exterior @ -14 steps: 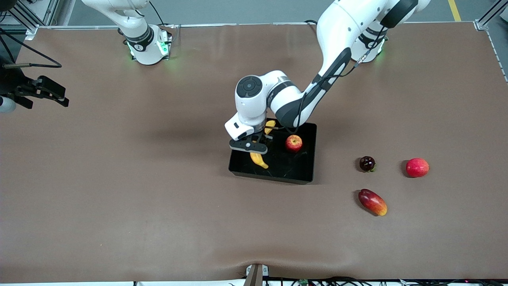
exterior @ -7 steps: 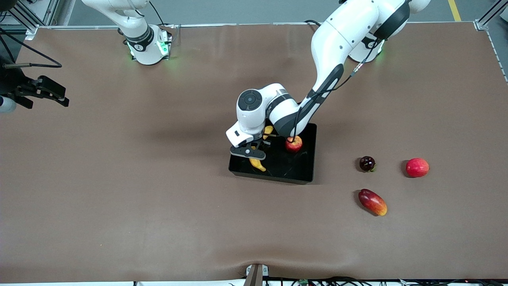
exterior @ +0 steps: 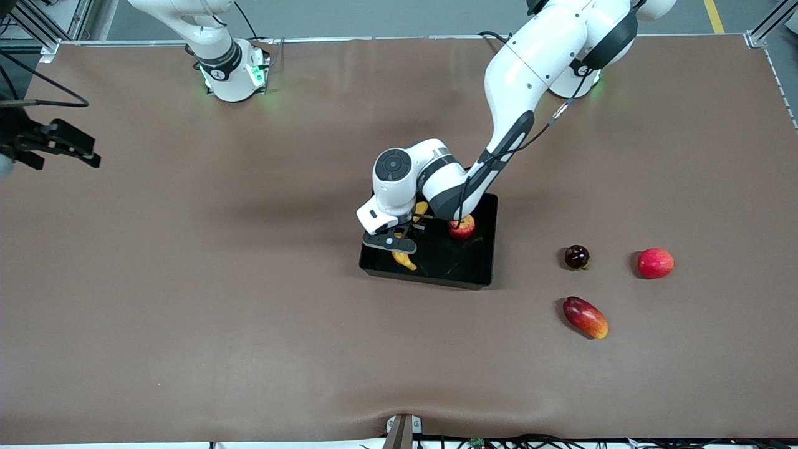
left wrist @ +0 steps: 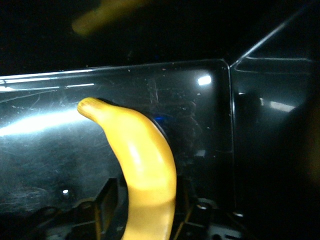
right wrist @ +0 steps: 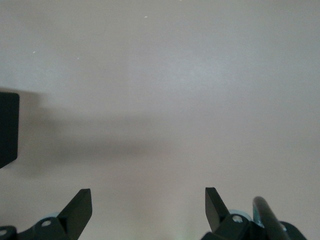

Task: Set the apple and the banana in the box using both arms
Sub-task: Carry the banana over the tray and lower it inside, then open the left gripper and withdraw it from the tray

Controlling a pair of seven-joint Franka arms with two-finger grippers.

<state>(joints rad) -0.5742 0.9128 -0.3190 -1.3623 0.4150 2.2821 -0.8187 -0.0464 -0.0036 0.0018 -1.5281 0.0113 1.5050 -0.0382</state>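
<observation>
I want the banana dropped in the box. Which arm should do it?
Left. Its gripper is down in the box around the banana. The right gripper waits open at the table's edge.

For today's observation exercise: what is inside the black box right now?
Inside the box lie the banana and the apple. The left end effector is low over the banana, covering its middle, and the arm's wrist hides part of the apple.

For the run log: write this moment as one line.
left end effector: in glossy black plastic tray, around curved yellow banana | small red apple: in tray | right end effector: open, waiting
</observation>
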